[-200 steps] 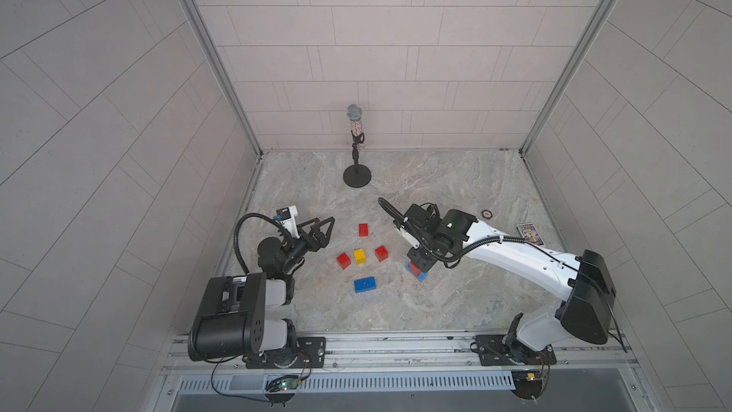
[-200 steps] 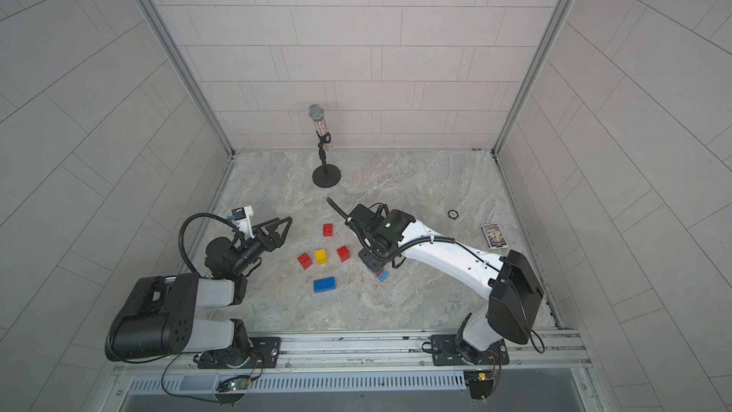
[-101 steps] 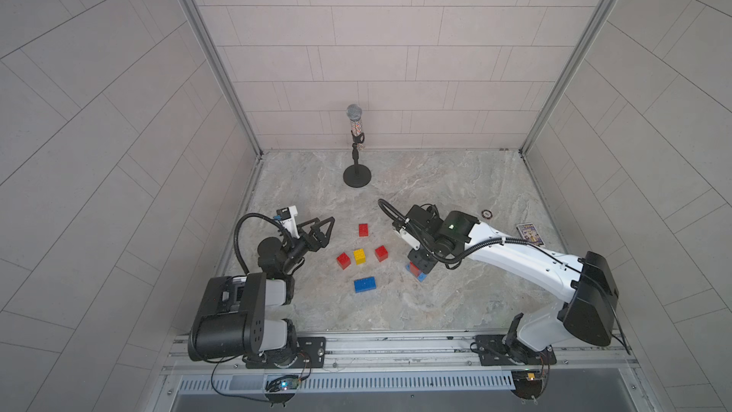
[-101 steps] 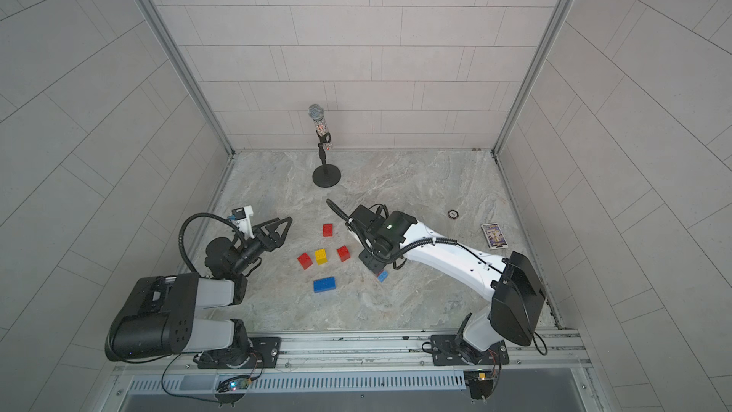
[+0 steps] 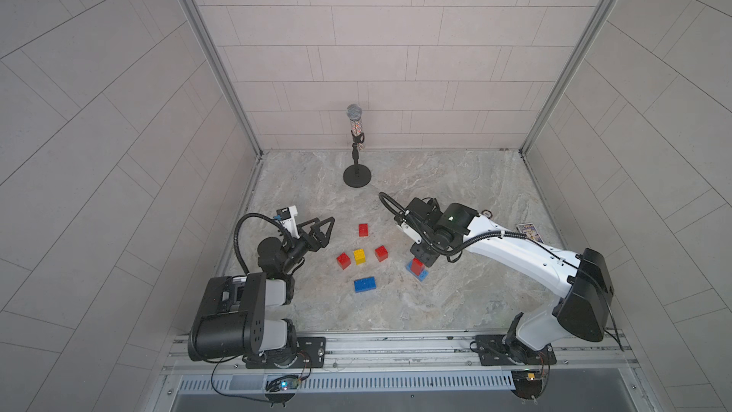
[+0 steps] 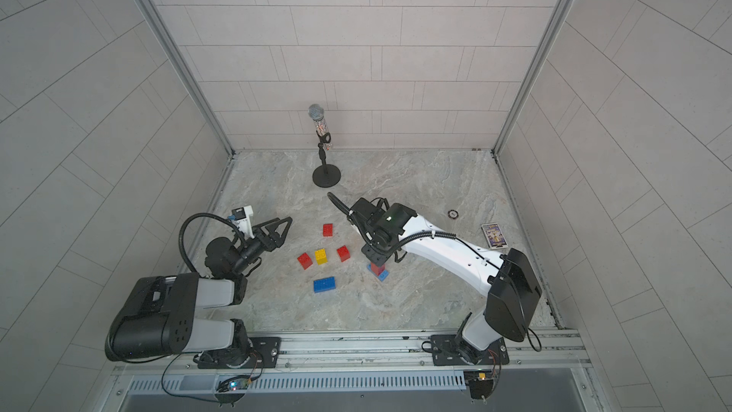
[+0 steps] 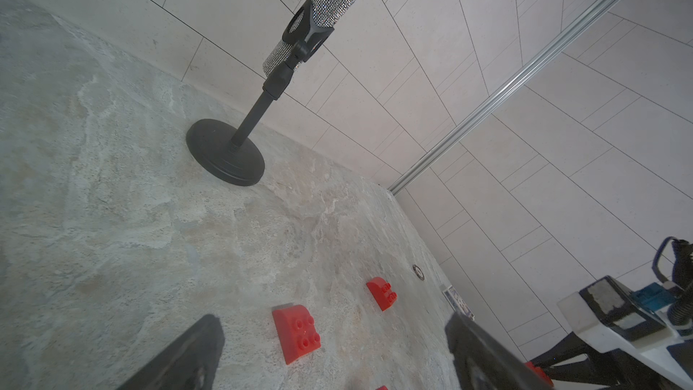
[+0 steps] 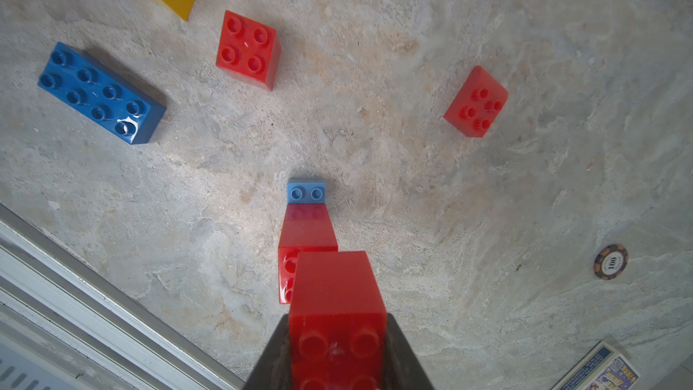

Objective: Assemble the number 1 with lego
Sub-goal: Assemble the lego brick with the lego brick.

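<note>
Commentator: Drift on the right arm and little else. Over the last second its wrist has swung slightly, while the right tool point(image 8: 337, 332) stays pinched on a red brick point(image 8: 337, 294) just over the red column point(image 8: 307, 234).

Analyst: And the column hasn't budged. It stands on the light blue brick point(image 8: 306, 189), near the middle of the desk point(image 8: 431, 189), with two blue studs showing beyond it.

Commentator: Seated yet?

Analyst: Doesn't look so. Studs on the column's top brick peek out beside the held one, so this reads as lining up, not pressing. Whether the two touch can't be told.

Commentator: And the left tool point(image 5: 330, 233)?

Analyst: Spread wide, holding nothing, unmoved. It points toward the loose red bricks point(image 5: 363, 229), the yellow brick point(image 5: 359, 256) and the dark blue brick point(image 5: 365, 284), all lying where they were.

Commentator: So the upright stroke of the 1 is growing, with spares left.

Analyst: On writing, the poker chip point(image 8: 610, 261) reads "100". The card box point(image 8: 596, 373) is printed, with a square code pattern, but its text is too small to read. Nothing legible on the bricks.
</note>
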